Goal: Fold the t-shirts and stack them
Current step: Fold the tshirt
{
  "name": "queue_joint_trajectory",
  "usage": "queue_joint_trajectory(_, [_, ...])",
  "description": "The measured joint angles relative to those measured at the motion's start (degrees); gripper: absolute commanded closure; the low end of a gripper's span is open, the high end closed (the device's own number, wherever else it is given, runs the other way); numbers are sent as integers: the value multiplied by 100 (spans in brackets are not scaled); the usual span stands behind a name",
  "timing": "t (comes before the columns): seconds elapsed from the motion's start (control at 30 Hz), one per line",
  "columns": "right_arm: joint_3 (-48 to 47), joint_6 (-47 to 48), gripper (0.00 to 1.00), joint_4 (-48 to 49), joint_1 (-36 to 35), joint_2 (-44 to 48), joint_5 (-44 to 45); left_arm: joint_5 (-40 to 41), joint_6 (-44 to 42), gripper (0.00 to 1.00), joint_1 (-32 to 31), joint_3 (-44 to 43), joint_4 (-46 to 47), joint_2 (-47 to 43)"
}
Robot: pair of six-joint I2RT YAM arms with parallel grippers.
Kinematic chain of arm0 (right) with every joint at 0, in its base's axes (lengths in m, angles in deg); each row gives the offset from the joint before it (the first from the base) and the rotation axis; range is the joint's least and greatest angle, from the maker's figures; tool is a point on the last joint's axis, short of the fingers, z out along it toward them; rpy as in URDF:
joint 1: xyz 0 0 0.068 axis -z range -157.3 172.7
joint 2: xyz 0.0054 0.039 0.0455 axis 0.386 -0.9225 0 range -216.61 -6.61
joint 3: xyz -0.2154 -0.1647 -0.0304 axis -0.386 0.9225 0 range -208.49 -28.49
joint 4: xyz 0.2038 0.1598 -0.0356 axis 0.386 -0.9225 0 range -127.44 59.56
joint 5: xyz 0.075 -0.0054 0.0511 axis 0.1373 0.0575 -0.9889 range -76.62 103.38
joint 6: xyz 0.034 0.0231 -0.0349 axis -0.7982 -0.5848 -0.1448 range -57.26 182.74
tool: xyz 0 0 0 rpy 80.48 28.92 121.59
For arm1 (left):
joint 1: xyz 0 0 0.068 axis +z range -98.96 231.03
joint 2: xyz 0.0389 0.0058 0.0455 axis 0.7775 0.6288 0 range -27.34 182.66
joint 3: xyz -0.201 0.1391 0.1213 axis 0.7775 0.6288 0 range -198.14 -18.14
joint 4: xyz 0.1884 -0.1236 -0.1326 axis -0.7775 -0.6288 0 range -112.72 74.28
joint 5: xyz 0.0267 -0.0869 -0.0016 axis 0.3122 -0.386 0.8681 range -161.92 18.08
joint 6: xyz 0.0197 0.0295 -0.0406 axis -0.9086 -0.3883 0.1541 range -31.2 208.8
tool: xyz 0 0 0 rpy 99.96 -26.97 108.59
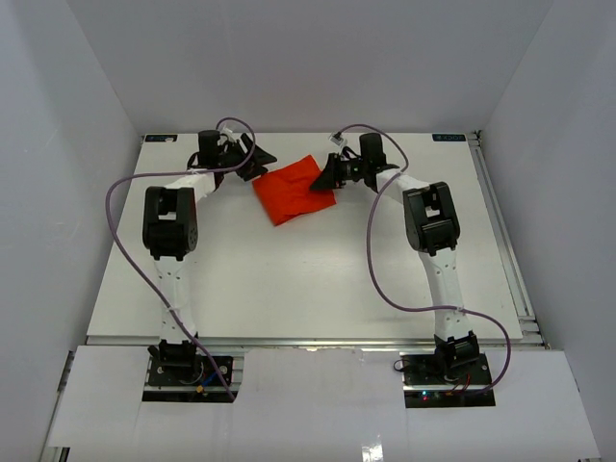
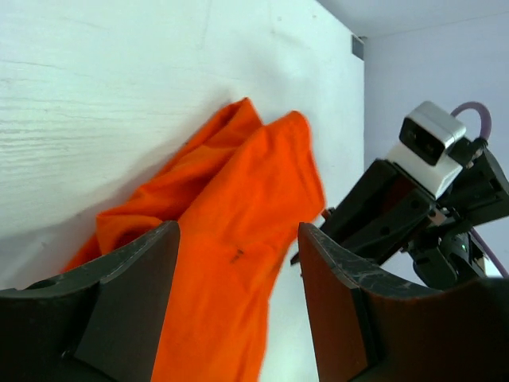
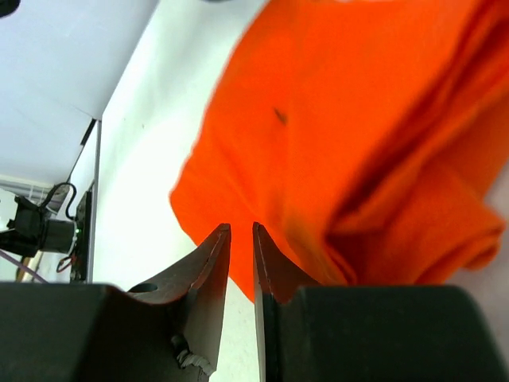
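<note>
The bright orange-red t-shirt (image 1: pixel 294 191) lies folded into a small rumpled bundle at the back middle of the white table. In the left wrist view the t-shirt (image 2: pixel 231 207) shows between and beyond my fingers. In the right wrist view the t-shirt (image 3: pixel 358 119) fills the upper part. My left gripper (image 1: pixel 261 161) is at the shirt's left back corner, jaws wide open (image 2: pixel 237 239), just above the cloth. My right gripper (image 1: pixel 328 177) is at the shirt's right edge, its fingers almost together (image 3: pixel 241 232) with a thin gap and no cloth between them.
White walls enclose the table (image 1: pixel 289 279) on the left, back and right. A metal rail (image 1: pixel 505 241) runs along the right edge. Purple cables (image 1: pixel 371 250) loop from both arms over the table. The right arm's wrist (image 2: pixel 413 199) shows close in the left wrist view.
</note>
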Motion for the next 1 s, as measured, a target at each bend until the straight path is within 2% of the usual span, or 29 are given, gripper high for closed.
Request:
queue_joint_trajectory(0.3, [-772,-503,76,302,-17,92,236,-437,-90,28,-4,1270,389,-1759])
queue_joint_trajectory(0.4, [-1244,-748,76,262,-70,-48,496,-658,-96,28,-94,1517,562,-1991])
queue_joint_trajectory(0.67, [-1976,-1558,74,520,-219,-586,986,-1178,-166,28,-546,1989,643,-1681])
queue_joint_trajectory(1.0, [-1814,-2277,76,496,-264,-1047,1401,-1338,-249,28,-654,1996,627,-938])
